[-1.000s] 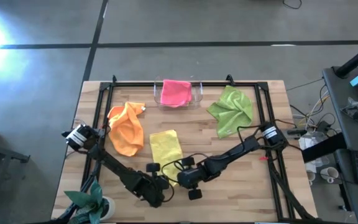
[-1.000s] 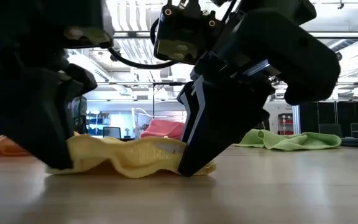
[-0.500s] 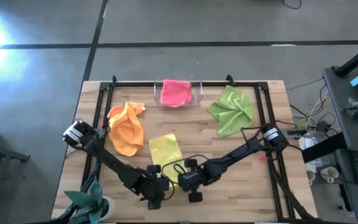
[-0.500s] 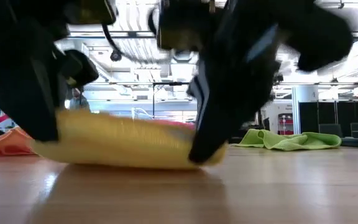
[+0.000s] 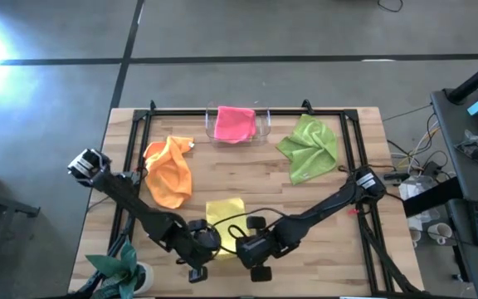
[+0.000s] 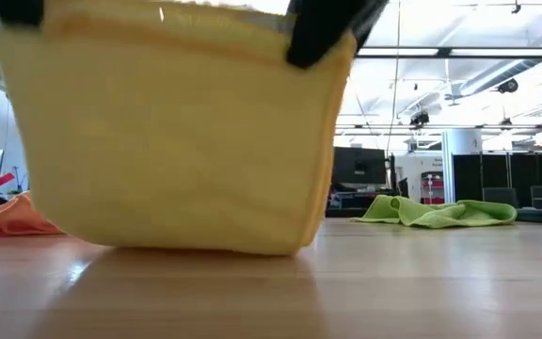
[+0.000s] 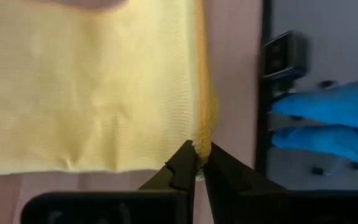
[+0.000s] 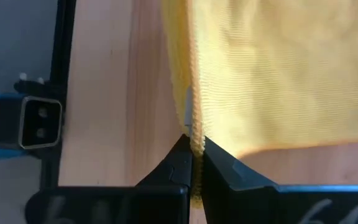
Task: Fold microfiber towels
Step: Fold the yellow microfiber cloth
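Near edge of the yellow towel (image 5: pixel 224 212) now lifted clear of the desk (image 5: pixel 355 249), where a second ago it lay rumpled and flat under both arms. Left pincer (image 7: pixel 197 160) clamped on one near corner, right pincer (image 8: pixel 193 148) newly snapped shut on the other, both pulled back toward the desk's front edge. Cloth hanging taut between them like a curtain in the low view, far end touching the wood. Fold evidently begun: next, a carry forward over the trailing half. Orange towel (image 5: pixel 169 170), lime green towel (image 5: pixel 309 147) and pink towel (image 5: pixel 235 123) waiting behind.
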